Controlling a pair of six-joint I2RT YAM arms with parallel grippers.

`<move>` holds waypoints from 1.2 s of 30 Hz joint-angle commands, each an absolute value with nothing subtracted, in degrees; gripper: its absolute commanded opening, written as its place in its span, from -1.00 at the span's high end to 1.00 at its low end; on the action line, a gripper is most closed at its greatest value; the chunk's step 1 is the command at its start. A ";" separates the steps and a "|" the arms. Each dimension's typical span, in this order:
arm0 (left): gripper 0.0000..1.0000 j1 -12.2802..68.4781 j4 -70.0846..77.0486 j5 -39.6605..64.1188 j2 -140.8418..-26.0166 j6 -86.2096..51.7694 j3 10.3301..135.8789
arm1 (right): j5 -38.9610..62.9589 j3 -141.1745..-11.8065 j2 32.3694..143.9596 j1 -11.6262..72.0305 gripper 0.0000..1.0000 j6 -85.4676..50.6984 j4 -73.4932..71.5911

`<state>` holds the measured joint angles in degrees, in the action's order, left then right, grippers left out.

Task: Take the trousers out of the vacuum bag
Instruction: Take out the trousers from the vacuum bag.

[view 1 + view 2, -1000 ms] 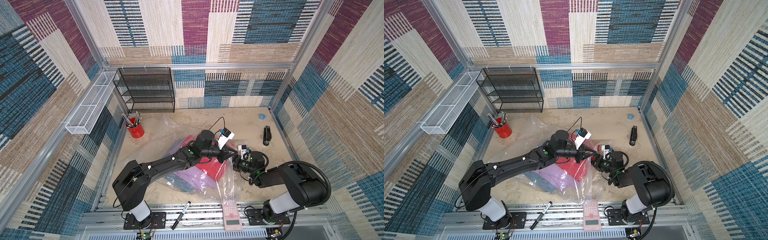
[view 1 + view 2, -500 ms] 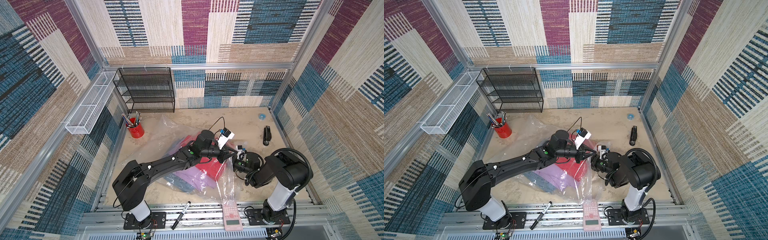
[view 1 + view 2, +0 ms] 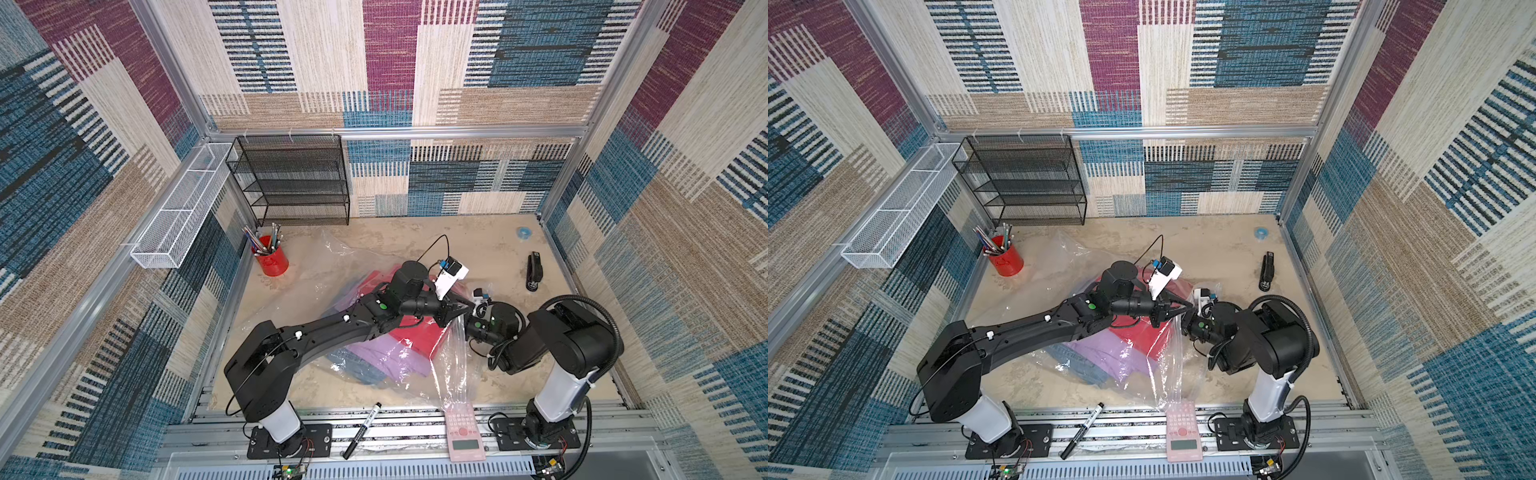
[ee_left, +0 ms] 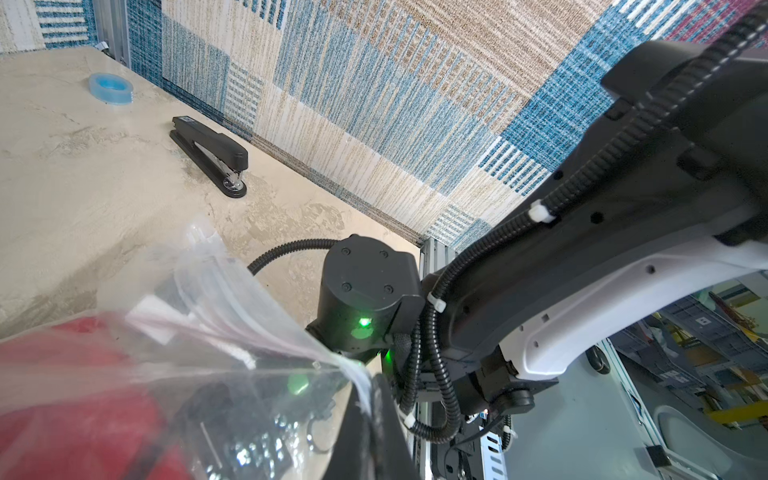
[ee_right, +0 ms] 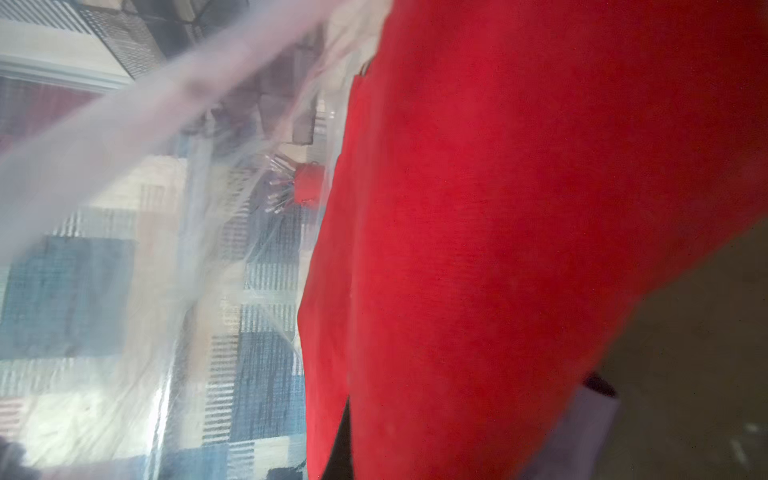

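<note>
At the vacuum bag [image 3: 453,365] mouth | left gripper [image 3: 458,310] pinches its plastic | right gripper [image 3: 468,325], pressed together, nearer | red trousers [image 3: 415,338] just inside, against its tips

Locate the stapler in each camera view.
Top view: stapler, far right, just nearer than the blue tape roll.
Top view: stapler, same place, tape roll behind.
Left wrist: stapler, tape roll beyond it.
Right wrist: not in view.
Shared landmark: the tape roll.

Red trousers [image 3: 417,338], lilac trousers [image 3: 384,353] and denim trousers [image 3: 359,370] are seen folded, overlapped, inside crinkled clear vacuum bag [image 3: 455,365], laid mid-counter [image 3: 478,249].
</note>
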<state>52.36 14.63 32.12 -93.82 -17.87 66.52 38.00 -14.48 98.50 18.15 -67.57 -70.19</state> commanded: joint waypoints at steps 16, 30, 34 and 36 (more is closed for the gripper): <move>1.00 50.97 22.80 27.69 -92.44 -18.87 64.86 | 28.89 -18.83 52.00 17.43 1.00 -47.63 -18.01; 1.00 49.84 22.68 25.04 -90.88 -18.25 64.64 | 23.16 -22.35 32.61 16.35 1.00 -45.48 1.36; 1.00 49.61 22.68 24.20 -90.62 -18.03 64.62 | 21.87 -25.15 29.18 16.26 1.00 -44.78 7.25; 1.00 49.49 22.68 23.95 -90.53 -17.94 64.54 | 20.62 -26.78 27.93 16.26 1.00 -43.92 10.06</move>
